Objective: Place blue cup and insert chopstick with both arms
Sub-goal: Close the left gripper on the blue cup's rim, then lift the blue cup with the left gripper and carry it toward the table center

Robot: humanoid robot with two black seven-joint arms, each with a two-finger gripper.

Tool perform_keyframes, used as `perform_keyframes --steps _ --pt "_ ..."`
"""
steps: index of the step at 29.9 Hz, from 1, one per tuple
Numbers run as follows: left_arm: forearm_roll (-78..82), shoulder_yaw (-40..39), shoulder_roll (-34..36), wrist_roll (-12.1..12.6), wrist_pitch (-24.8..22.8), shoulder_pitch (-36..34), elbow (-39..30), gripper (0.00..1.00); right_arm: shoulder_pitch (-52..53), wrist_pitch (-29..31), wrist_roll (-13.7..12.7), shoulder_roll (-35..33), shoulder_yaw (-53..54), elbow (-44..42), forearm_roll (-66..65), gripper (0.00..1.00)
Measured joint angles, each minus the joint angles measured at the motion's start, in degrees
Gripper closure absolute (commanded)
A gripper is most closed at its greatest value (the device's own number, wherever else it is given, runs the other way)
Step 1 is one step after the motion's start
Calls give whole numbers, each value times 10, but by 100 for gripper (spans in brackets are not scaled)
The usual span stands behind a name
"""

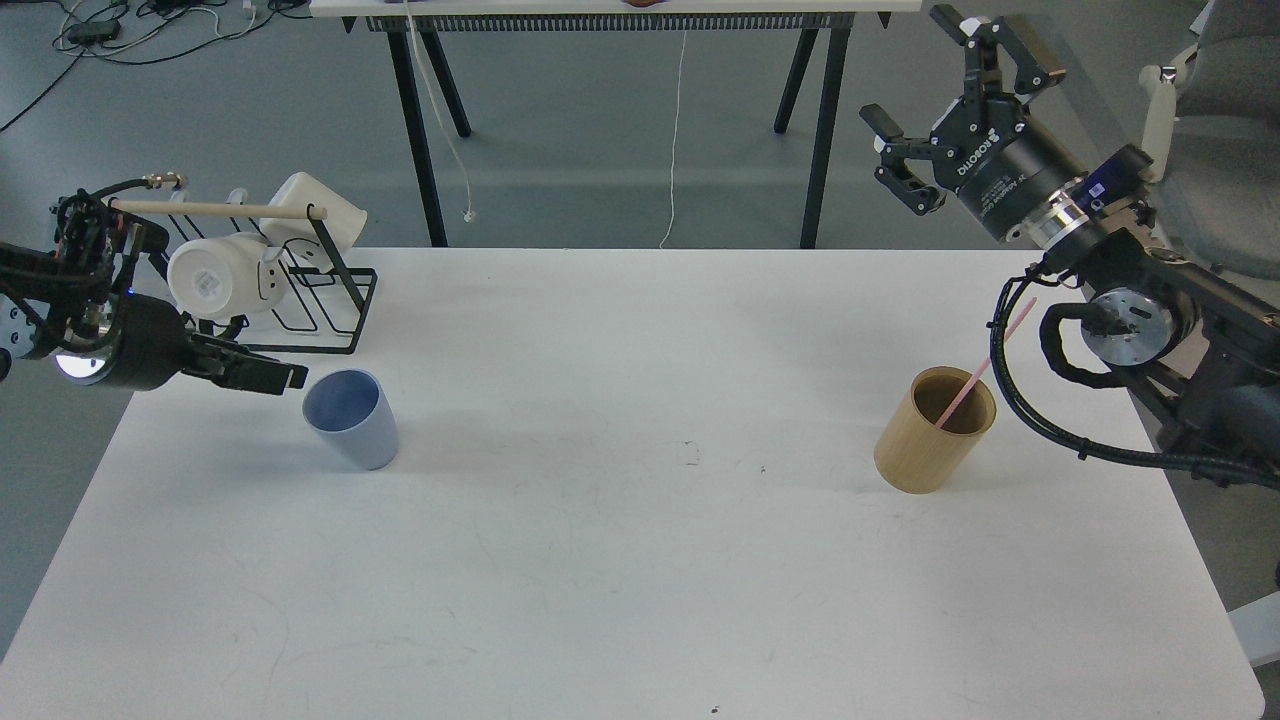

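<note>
Blue cup [350, 417] near bench [620, 560] left edge beside left hand [285, 378], spread indiscernible; right hand [950, 95] wide, raised beyond far-right corner.

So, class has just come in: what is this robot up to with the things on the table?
Nothing is held yet. The left tool sits low beside the blue cup, which stands upright on the white table near the black wire rack; whether it is open cannot be told. The right tool is raised off the table's far right corner, fingers spread, empty. The pink chopstick leans in the tan wooden holder, not yet moved to the cup.
</note>
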Motion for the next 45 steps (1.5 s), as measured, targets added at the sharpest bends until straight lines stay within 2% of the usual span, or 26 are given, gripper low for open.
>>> perform_keyframes --steps 14,18,21,23,26,29,33,34,41,45 --pt "-1 -2 -71 0 0 24 80 3 -3 0 0 -6 -1 1 0 1" --pt "-2 -2 -81 0 0 31 95 8 -7 0 0 -7 -1 1 0 1" --pt "-5 -3 -85 0 0 40 98 18 -8 0 0 -7 -1 1 0 1" --pt "-6 -3 -91 0 0 43 98 38 -8 0 0 -7 -1 1 0 1" --pt "-7 -3 -98 0 0 47 103 54 -8 0 0 -7 -1 2 0 1" --pt "-7 -3 -100 0 0 49 112 62 -9 0 0 -10 -1 8 0 1" --pt "-7 -3 -101 0 0 50 115 96 -9 0 0 -12 -1 10 0 1" --pt "-7 -3 -101 0 0 51 115 99 -9 0 0 -12 -1 10 0 1" --pt "-13 -8 -95 0 1 54 113 100 -11 0 0 -13 0 12 0 1" --pt "-28 -39 -88 0 1 53 103 100 -12 0 0 -15 2 16 0 1"
